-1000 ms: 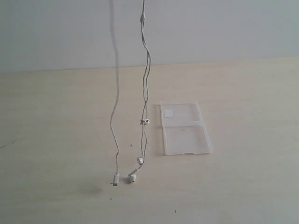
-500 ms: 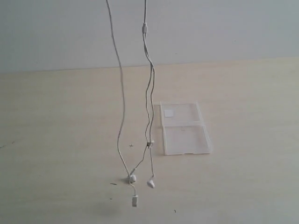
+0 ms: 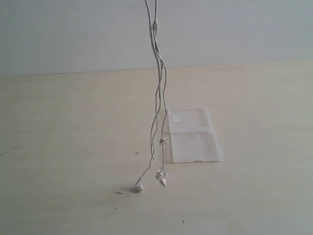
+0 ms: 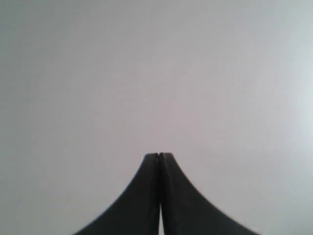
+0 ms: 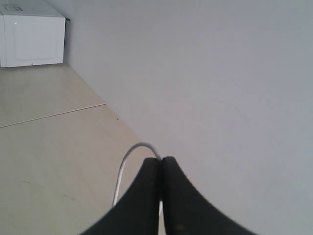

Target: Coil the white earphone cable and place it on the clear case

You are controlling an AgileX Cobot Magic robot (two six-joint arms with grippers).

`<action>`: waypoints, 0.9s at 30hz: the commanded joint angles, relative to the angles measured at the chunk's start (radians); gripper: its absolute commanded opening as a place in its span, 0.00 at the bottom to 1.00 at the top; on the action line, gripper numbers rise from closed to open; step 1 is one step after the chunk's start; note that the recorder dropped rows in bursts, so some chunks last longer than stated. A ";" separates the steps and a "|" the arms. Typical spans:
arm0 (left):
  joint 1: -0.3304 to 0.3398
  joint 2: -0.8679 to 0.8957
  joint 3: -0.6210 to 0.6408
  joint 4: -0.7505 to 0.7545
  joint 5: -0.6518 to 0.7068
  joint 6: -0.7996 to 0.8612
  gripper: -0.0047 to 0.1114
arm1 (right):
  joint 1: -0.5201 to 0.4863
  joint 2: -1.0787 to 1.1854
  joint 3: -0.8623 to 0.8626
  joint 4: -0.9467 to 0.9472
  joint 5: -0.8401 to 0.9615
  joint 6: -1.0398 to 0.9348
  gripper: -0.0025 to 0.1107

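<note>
The white earphone cable (image 3: 157,98) hangs from above the exterior view in two strands that run close together, with an inline piece (image 3: 155,24) high up. One earbud rests on the table and the other lower ends dangle above it, just left of the clear case (image 3: 193,134). The case lies flat and open, with a white sticker (image 3: 176,118) in one corner. Neither gripper shows in the exterior view. My right gripper (image 5: 161,159) is shut on a loop of the cable (image 5: 128,156). My left gripper (image 4: 159,155) is shut, facing a bare wall.
The light wooden table (image 3: 63,137) stretches around the case, with a pale wall behind it. In the right wrist view a white box-shaped appliance (image 5: 32,36) stands at the far end of the table.
The left strand has swung right and now hangs against the right strand. The dangling ends have shifted right, toward the case.
</note>
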 commanded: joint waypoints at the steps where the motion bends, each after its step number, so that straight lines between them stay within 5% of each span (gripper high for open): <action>1: 0.002 0.143 -0.120 0.547 -0.263 -0.396 0.04 | 0.002 -0.008 -0.005 0.001 -0.031 0.012 0.02; 8: 0.002 0.593 -0.320 0.911 -0.432 -0.624 0.04 | 0.002 -0.008 -0.009 0.106 -0.087 0.044 0.02; 13: 0.002 0.912 -0.413 1.025 -0.656 -0.619 0.04 | 0.002 -0.019 -0.009 0.091 -0.076 0.044 0.02; 20: 0.000 1.134 -0.445 1.066 -0.679 -0.613 0.05 | 0.002 -0.061 -0.009 0.046 -0.104 0.062 0.02; 23: 0.000 1.182 -0.445 1.057 -0.697 -0.613 0.15 | 0.002 -0.061 -0.009 0.046 -0.091 0.062 0.02; 27: 0.000 1.190 -0.447 1.052 -0.739 -0.601 0.41 | 0.002 -0.050 -0.009 0.046 -0.096 0.062 0.02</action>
